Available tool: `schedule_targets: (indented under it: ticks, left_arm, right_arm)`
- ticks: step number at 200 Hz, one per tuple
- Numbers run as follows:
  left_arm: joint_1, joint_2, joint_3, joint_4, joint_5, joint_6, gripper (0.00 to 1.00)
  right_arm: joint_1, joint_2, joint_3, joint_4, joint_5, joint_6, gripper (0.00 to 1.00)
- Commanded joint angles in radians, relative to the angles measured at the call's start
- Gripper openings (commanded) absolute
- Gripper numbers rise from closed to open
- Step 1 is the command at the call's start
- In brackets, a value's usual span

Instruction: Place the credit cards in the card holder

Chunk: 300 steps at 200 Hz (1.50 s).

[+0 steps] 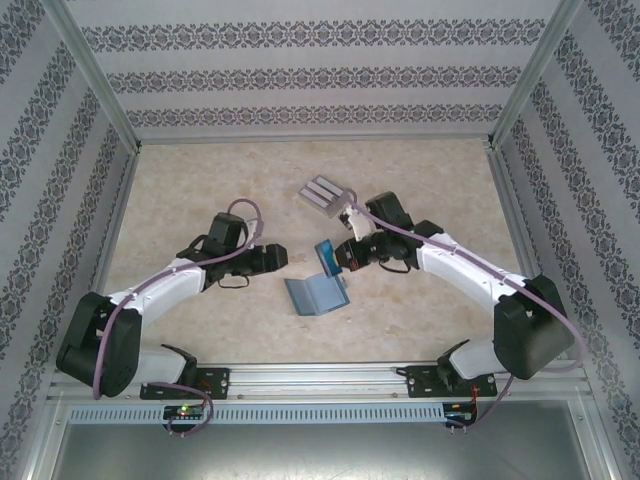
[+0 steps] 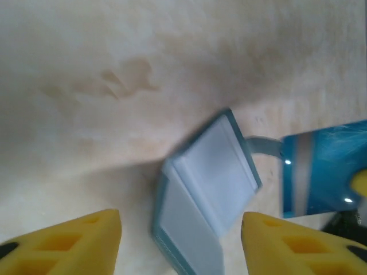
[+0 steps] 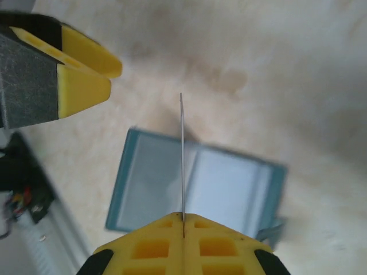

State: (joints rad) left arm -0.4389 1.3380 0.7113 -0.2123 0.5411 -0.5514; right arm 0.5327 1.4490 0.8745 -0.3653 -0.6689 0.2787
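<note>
The card holder (image 1: 316,295) lies open on the table between the two arms, teal outside with pale blue-grey pockets (image 2: 206,189). My right gripper (image 1: 341,256) hovers just above and behind it, shut on a credit card (image 1: 325,255). That card is blue with a grey stripe (image 2: 318,172), and in the right wrist view it stands edge-on (image 3: 182,149) over the holder's fold (image 3: 229,183). My left gripper (image 2: 180,224) is open just left of the holder, its yellow fingers (image 2: 74,240) in the air behind the holder without touching it. A grey slotted rack stands behind.
The marbled beige tabletop (image 1: 200,190) is fenced by patterned walls and metal posts at left, right and back. A metal rail (image 1: 320,378) with both arm bases runs along the near edge. The left gripper's fingers (image 3: 86,69) appear at the top left of the right wrist view.
</note>
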Motion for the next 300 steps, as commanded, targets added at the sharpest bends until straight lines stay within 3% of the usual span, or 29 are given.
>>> schedule_targets:
  ticks: [1,62,135,182,300]
  left_arm:
    - [-0.020,0.037,0.044,-0.158,0.004,0.025,0.44]
    - [-0.132,0.117,0.058,-0.265,0.011,0.004,0.16]
    - [-0.144,0.231,0.063,-0.247,-0.142,-0.024,0.12]
    - [-0.144,0.296,0.069,-0.213,-0.144,-0.032,0.12]
    - [-0.145,0.296,0.066,-0.227,-0.181,-0.040,0.11]
  right_arm:
    - [0.000,0.053,-0.014,0.054,-0.171,0.046,0.00]
    - [-0.004,0.205,-0.022,0.027,-0.227,0.034,0.00]
    - [-0.041,0.235,-0.058,0.024,-0.242,0.043,0.00]
    - [-0.045,0.274,-0.087,0.092,-0.295,0.081,0.00]
    - [-0.050,0.364,-0.092,0.208,-0.356,0.125,0.00]
